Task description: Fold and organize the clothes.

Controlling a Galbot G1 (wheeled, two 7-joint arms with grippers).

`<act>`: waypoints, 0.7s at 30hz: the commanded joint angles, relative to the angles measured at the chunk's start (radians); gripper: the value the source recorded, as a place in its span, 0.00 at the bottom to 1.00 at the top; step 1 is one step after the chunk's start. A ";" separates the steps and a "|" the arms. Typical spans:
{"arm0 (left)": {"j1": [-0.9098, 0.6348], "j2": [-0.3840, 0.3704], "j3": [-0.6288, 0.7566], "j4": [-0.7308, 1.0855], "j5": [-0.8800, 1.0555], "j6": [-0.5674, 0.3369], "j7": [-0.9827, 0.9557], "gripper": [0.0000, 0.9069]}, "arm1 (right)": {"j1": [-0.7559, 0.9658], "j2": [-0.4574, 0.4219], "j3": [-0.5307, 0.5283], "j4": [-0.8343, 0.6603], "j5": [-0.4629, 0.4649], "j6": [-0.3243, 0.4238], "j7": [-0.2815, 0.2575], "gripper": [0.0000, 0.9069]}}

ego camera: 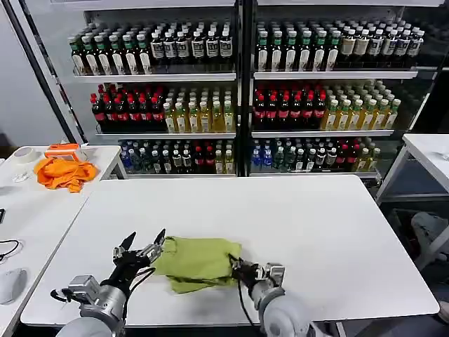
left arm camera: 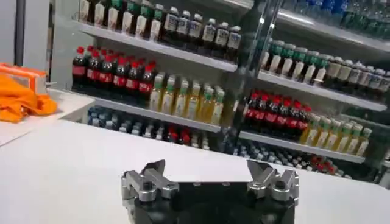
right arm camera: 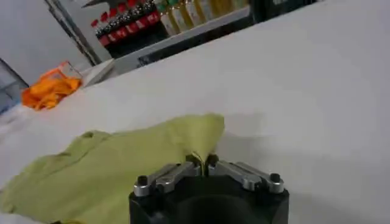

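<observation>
Shirt (ego camera: 198, 261) bunched at the near edge of the white table (ego camera: 302, 225); right gripper pinching it, left gripper free.

Shirt: lime, crumpled into a loose folded heap, lying flat on the table. Right gripper (ego camera: 237, 267) at the shirt's right edge, jaws closed down narrow on a fold of the fabric; the right wrist view shows the cloth caught between the fingertips (right arm camera: 201, 163). Left gripper (ego camera: 144, 247) just beside the shirt's left edge, raised and tilted, jaws spread wide, holding nothing (left arm camera: 210, 176). Orange cloth (ego camera: 64, 172) well apart from the shirt, on a side table (ego camera: 28, 210) beyond its left. Bottle shelves (ego camera: 238, 91) stand far behind the shirt.
</observation>
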 commanded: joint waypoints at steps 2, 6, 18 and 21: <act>-0.008 -0.003 0.009 0.004 -0.001 0.000 0.004 1.00 | 0.120 -0.198 0.113 -0.046 -0.111 -0.106 -0.112 0.00; -0.013 -0.009 0.025 0.007 0.002 0.000 0.005 1.00 | 0.109 -0.250 0.169 -0.030 -0.184 -0.146 -0.182 0.01; -0.018 -0.022 0.060 0.001 0.051 0.003 0.012 1.00 | -0.058 -0.202 0.248 0.013 -0.485 0.194 -0.156 1.00; -0.015 -0.033 0.063 -0.010 0.063 0.000 0.015 1.00 | -0.118 -0.188 0.276 0.049 -0.533 0.273 -0.133 1.00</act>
